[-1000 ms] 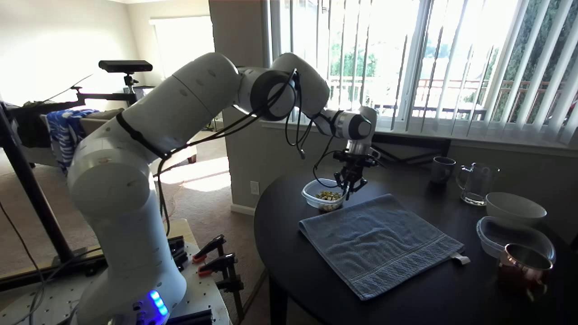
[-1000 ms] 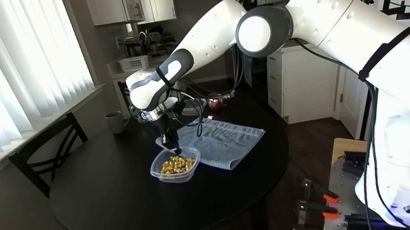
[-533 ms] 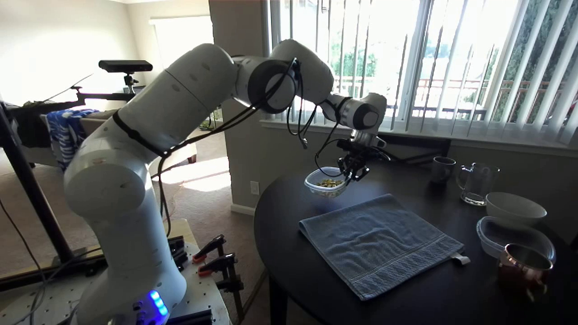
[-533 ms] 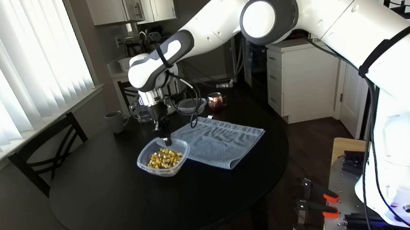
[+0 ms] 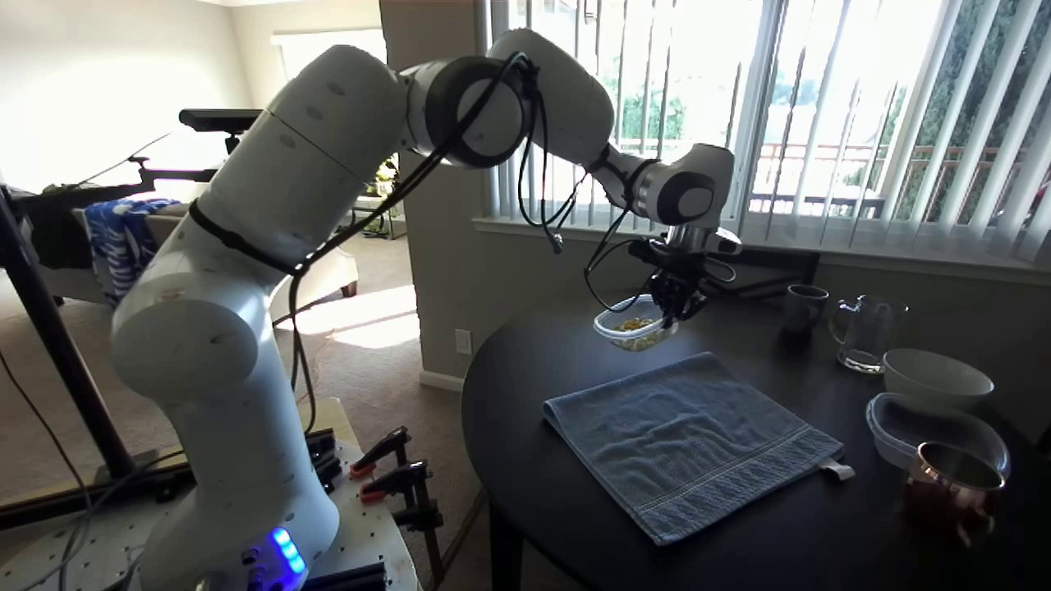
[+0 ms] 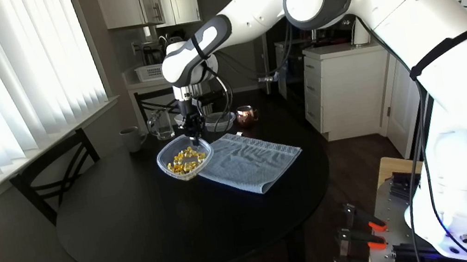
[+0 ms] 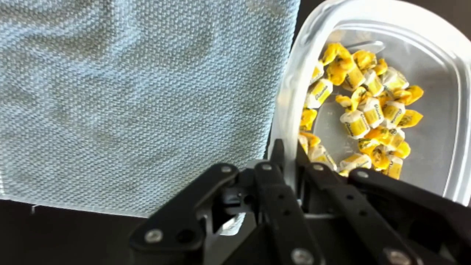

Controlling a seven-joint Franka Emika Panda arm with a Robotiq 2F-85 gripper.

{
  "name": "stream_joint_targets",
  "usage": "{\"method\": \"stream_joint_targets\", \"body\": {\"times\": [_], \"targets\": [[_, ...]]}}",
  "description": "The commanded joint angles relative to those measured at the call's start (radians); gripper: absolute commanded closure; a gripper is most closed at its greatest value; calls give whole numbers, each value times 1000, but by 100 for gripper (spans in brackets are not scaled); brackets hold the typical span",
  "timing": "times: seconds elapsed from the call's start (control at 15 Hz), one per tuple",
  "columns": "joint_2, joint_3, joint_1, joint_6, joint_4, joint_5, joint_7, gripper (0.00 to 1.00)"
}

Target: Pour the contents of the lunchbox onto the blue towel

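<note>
The lunchbox, a translucent plastic container with a pale rim, shows in both exterior views (image 5: 609, 331) (image 6: 167, 151) and in the wrist view (image 7: 438, 151). It hangs above the table, slightly tilted. Its contents, yellow and white wrapped candies (image 7: 357, 123), lie inside; they also show in an exterior view (image 6: 182, 163). My gripper (image 7: 289, 151) is shut on the lunchbox's side wall, one finger inside and one outside; it shows in both exterior views (image 5: 672, 317) (image 6: 194, 140). The blue towel (image 5: 698, 443) lies flat and wrinkled on the table beside and below the lunchbox, also in the wrist view (image 7: 147, 110).
The dark round table (image 6: 161, 236) bears a grey mug (image 5: 805, 309), a glass mug (image 5: 869, 332), a white bowl (image 5: 936, 377), another plastic container (image 5: 891, 443) and a copper mug (image 5: 952, 492). A chair back (image 6: 54, 154) stands by the window.
The lunchbox has come up off the table in my gripper and moved away from the robot base, towards the mugs' side. The arm has risen. The towel has not moved.
</note>
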Motion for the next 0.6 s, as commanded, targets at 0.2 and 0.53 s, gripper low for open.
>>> {"method": "stream_joint_targets", "body": {"times": [0.2, 0.53], "targets": [[-63, -158, 178, 200, -139, -181, 376, 99], [-137, -276, 322, 2, -158, -387, 631, 99]]}}
